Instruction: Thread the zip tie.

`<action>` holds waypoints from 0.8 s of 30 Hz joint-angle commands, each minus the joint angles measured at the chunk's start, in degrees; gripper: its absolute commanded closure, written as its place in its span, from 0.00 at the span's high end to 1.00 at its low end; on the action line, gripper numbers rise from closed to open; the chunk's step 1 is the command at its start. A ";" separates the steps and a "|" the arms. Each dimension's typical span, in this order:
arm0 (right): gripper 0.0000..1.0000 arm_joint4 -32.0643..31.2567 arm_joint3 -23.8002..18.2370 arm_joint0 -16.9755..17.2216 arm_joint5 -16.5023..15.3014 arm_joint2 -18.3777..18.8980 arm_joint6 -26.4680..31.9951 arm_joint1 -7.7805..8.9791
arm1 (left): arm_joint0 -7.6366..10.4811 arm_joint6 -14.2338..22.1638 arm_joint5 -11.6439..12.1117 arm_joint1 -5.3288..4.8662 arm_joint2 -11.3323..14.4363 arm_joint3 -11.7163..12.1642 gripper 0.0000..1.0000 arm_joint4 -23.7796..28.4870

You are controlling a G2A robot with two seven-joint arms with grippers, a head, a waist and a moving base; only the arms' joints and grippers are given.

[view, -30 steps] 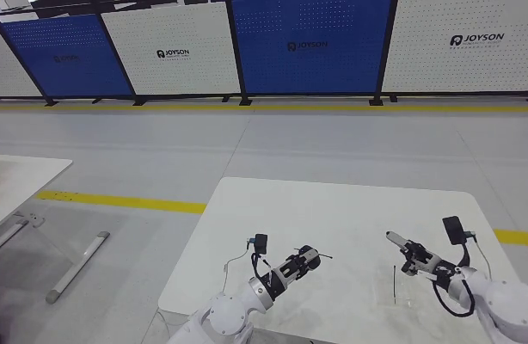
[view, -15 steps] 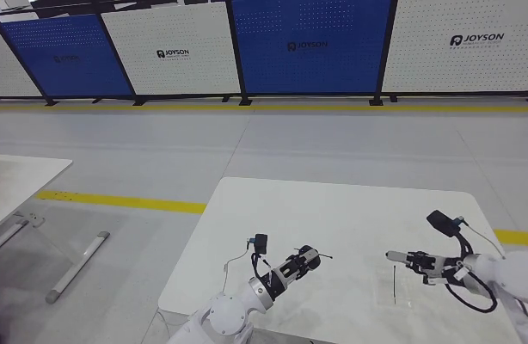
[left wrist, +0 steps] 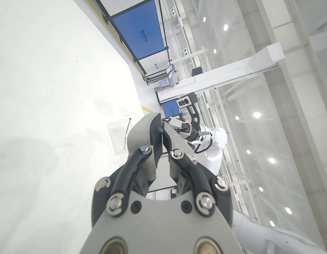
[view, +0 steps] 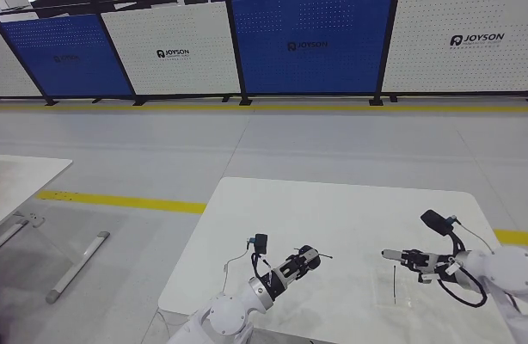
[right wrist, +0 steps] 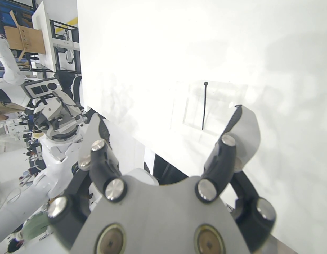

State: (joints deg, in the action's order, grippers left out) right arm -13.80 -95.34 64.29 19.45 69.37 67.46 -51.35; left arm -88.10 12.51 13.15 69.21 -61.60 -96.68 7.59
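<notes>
Right gripper (right wrist: 166,114) stands spread wide, in the top view just up-frame of the upper end of the zip tie (view: 394,284). Left gripper (left wrist: 161,130) is pressed together at lower middle, and it pinches something thin and black. Thin and black, the zip tie lies flat on a clear plastic sheet (right wrist: 224,93) on the table (view: 333,206), lower right of the top view. It looks light, springy and slick; a pinch near the head seems best. Its long axis runs nearly up-down in that frame, head uppermost, tail toward the lower edge.
</notes>
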 commanded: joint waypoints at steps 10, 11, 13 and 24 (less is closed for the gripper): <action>1.00 -14.30 -4.40 -3.93 -3.14 -6.35 9.99 0.44 | 0.00 0.00 0.00 0.00 0.00 0.00 0.00 0.00; 1.00 -13.26 -3.15 -5.10 -4.67 -7.19 11.44 0.23 | 0.00 0.00 0.00 0.00 0.00 0.00 0.00 0.00; 1.00 -13.26 -3.15 -5.10 -4.67 -7.19 11.44 0.23 | 0.00 0.00 0.00 0.00 0.00 0.00 0.00 0.00; 1.00 -12.91 -3.07 -4.80 -4.96 -7.18 10.62 0.19 | 0.00 0.00 0.00 0.00 0.00 0.00 0.00 0.00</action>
State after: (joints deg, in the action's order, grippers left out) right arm -26.95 -98.45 59.30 14.67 62.18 78.75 -51.14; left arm -88.10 12.51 13.15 69.21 -61.60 -96.68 7.59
